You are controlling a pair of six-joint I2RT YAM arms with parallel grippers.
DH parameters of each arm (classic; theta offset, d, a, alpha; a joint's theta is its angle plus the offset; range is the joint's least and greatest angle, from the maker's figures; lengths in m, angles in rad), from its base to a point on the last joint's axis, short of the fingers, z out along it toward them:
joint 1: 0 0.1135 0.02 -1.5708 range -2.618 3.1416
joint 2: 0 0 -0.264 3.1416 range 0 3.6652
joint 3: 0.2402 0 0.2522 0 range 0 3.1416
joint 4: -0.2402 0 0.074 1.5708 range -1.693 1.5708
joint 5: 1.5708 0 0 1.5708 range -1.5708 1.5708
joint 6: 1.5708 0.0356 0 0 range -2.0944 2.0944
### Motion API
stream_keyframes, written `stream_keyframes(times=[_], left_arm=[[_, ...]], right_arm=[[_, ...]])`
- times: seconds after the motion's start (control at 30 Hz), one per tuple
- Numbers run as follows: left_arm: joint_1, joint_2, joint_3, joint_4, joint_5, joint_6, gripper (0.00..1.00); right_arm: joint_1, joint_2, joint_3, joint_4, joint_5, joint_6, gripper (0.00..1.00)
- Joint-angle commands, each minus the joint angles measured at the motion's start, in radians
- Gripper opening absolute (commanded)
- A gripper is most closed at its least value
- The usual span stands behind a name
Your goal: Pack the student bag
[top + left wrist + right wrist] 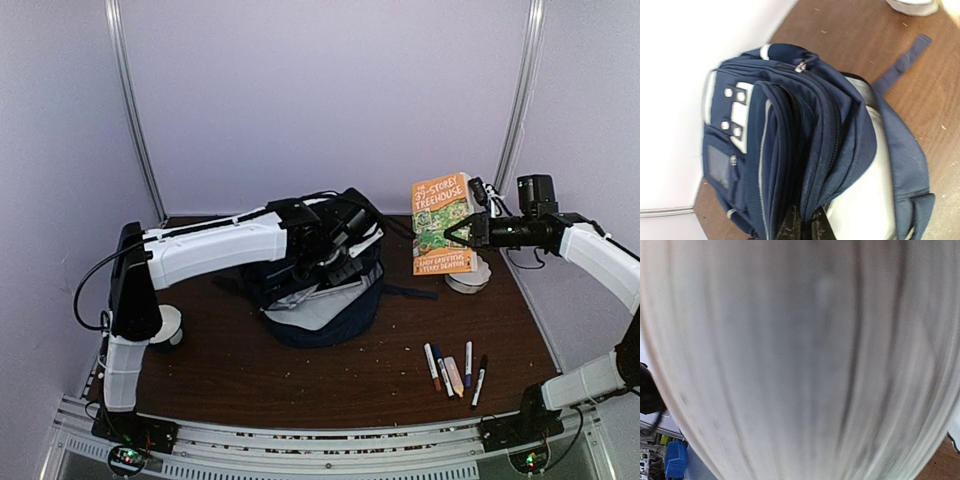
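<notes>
Centre of the counter, a touch toward the back edge: there sits the student bag, slumped, with its light grey lining showing toward the near edge. The left pincer is right on top of it, closed tight on a fold of navy fabric at the mouth. In the left wrist view the dark fingertips bite the rim while the bag's zipped compartments fan out beyond.

Over by the back-right corner, the right pincer is clamped on the right edge of an orange paperback book, cover facing the camera and long axis standing upright. Its wrist camera sees only blurred page edges. A white bowl sits just beneath the book, and a row of markers lies near the front-right.

Here's what matters: the bag lies straight to the left of the book, nearer the left arm, and its mouth looks slack rather than gaping. My read is that the book must travel left and tip so that a narrow edge leads into the mouth.
</notes>
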Motion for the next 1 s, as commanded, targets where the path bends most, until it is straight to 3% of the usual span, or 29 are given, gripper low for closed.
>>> stream_keyframes(times=[0.0,0.1,0.27,0.43,0.57,0.73,0.97], left_arm=[[0.03,-0.094,0.051,0.082,-0.126,0.034,0.0],[0.037,-0.113,0.056,0.095,-0.148,0.037,0.0],[0.045,-0.118,0.085,0.098,-0.156,0.036,0.0],[0.05,-0.119,0.105,0.107,-0.164,0.033,0.0],[0.053,-0.129,0.106,0.107,-0.16,0.013,0.0],[0.053,-0.153,0.1,0.102,-0.155,0.012,0.0],[0.053,-0.187,0.089,0.104,-0.15,0.007,0.0]], right_arm=[[0.051,0.062,0.027,-0.024,-0.092,0.088,0.0],[0.106,0.098,0.012,-0.039,-0.14,0.131,0.0],[0.219,0.119,-0.098,0.137,-0.23,0.361,0.0],[0.354,0.202,-0.062,0.124,-0.27,0.41,0.0],[0.427,0.272,-0.054,0.26,-0.309,0.586,0.0],[0.472,0.373,-0.016,0.329,-0.298,0.667,0.0],[0.48,0.535,0.009,0.842,-0.262,1.03,0.0]])
